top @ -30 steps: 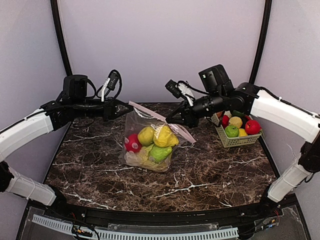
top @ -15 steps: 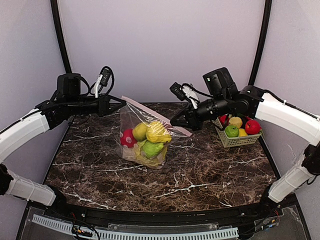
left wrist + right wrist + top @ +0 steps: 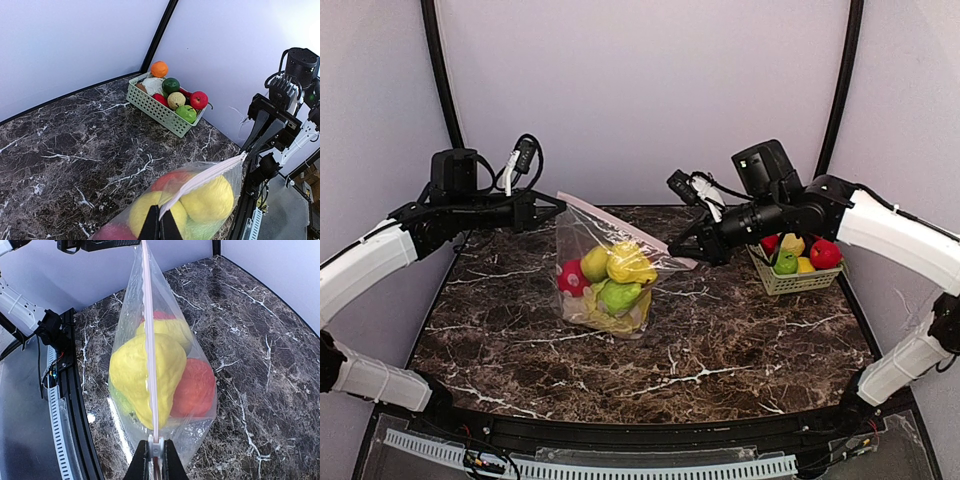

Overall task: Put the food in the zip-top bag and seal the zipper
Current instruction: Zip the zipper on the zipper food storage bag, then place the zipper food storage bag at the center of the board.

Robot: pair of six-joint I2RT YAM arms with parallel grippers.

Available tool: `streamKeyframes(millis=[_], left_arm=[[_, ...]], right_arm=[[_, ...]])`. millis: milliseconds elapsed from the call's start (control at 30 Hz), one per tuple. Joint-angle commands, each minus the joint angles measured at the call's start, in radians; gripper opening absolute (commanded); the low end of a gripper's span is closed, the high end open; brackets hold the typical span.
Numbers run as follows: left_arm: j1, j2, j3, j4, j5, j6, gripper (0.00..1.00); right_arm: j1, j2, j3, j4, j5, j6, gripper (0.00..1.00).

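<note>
Between the two sets of fingers the zipper (image 3: 148,340) is stretched taut. The bag (image 3: 582,240) hangs beneath it with the food (image 3: 616,272) bunched low; whether it rests on the tabletop (image 3: 740,340) is unclear. The left gripper (image 3: 160,227) is pinched tight on one end of the strip, and the right gripper (image 3: 155,460) is clamped on the other. The load's weight could drag the thin strip out of either pinch and drop everything. Fruit crowding the mouth might also force the seal open. No brand or writing is legible.
</note>
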Motion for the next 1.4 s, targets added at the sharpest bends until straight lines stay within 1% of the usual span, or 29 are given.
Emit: streamKeyframes(millis=[0,567,667,700,733,867,933,1133,1367], left_arm=[[0.04,-0.056,-0.013,0.048,-0.063,-0.012,0.01],[0.071,-0.07,-0.047,0.066,-0.046,-0.015,0.01],[0.074,-0.069,-0.054,0.081,-0.033,-0.014,0.01],[0.075,-0.069,-0.06,0.091,-0.006,-0.014,0.01],[0.075,-0.068,-0.064,0.125,0.016,-0.011,0.01],[0.075,-0.059,-0.103,0.25,0.208,-0.001,0.01],[0.075,-0.048,-0.112,0.276,0.246,-0.003,0.01],[0.075,-0.01,-0.106,0.273,0.278,0.02,0.01],[0.075,-0.011,-0.135,0.294,0.253,0.027,0.01]], right_arm=[[-0.012,-0.039,-0.026,-0.097,0.024,0.018,0.0],[-0.012,-0.047,-0.028,-0.121,0.029,0.028,0.0],[-0.012,-0.042,-0.014,-0.123,-0.007,0.045,0.0],[-0.009,-0.039,-0.006,-0.121,-0.028,0.057,0.0],[0.0,-0.036,0.002,-0.11,-0.044,0.066,0.0],[0.081,-0.009,0.021,-0.046,-0.083,0.093,0.0],[0.123,0.022,0.024,-0.01,-0.101,0.11,0.0],[0.248,0.134,0.087,0.044,-0.112,0.133,0.0],[0.318,0.194,0.15,0.037,-0.054,0.141,0.0]])
